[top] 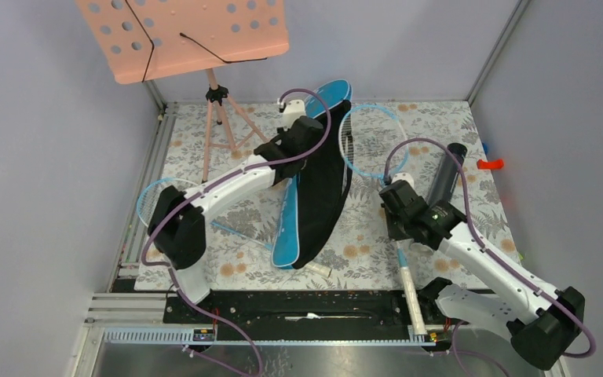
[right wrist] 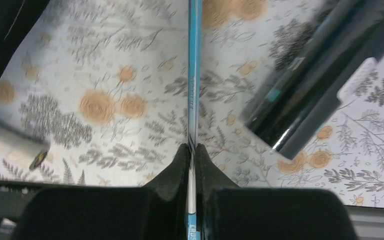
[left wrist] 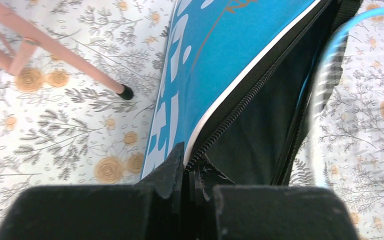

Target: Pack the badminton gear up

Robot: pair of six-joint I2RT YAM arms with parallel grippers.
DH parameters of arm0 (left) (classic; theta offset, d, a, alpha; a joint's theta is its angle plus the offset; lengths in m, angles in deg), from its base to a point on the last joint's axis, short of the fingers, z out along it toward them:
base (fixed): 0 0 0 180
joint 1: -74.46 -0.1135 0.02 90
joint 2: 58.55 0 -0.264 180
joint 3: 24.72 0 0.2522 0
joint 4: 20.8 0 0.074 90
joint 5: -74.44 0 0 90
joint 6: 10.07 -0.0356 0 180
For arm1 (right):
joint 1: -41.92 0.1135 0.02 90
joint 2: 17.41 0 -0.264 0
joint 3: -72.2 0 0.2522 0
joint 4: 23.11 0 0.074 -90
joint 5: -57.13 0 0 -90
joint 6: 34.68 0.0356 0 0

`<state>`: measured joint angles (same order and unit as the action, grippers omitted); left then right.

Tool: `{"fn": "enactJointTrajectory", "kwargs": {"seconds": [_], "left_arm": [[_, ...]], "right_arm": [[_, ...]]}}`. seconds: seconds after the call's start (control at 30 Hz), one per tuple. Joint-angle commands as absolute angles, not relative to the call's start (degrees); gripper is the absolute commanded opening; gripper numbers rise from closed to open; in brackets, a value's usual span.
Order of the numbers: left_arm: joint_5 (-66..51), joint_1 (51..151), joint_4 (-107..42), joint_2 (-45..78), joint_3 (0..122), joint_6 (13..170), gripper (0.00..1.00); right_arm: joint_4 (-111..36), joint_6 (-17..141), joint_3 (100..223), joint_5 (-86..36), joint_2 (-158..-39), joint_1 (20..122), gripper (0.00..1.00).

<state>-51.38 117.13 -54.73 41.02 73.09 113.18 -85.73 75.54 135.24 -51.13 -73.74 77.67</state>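
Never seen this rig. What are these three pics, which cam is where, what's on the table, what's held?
Two robot arms bolted at the table's near edge, each with a two-finger gripper. The wide picture comes from a fixed camera above and behind them; the other two from cameras on each wrist. On the floral table: a blue bag, a dark tube, a pink music stand, a loose racket under the left arm. The left gripper is shut on the blue bag's zipper edge; the right gripper is shut on the other racket's shaft.

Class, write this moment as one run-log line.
left gripper: shut on bag edge | right gripper: shut on racket shaft | tube: beside racket, ungripped | bag: unzipped
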Motion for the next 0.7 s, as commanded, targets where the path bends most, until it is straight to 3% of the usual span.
{"fn": "enactJointTrajectory", "kwargs": {"seconds": [0.0,0.23,0.67], "left_arm": [[-48.1,116.91,-51.79,44.14,79.11,116.23,0.0],[-42.76,117.35,-51.17,45.91,78.35,115.81,0.0],[-31.75,120.36,-46.7,40.27,66.99,119.47,0.0]], "right_arm": [[-89.11,79.85,134.49,-51.56,-74.71,84.66,0.0],[-81.19,80.76,134.42,-49.2,-84.75,88.32,0.0],[-68.9,78.76,152.98,-43.57,-102.57,88.2,0.0]]}}
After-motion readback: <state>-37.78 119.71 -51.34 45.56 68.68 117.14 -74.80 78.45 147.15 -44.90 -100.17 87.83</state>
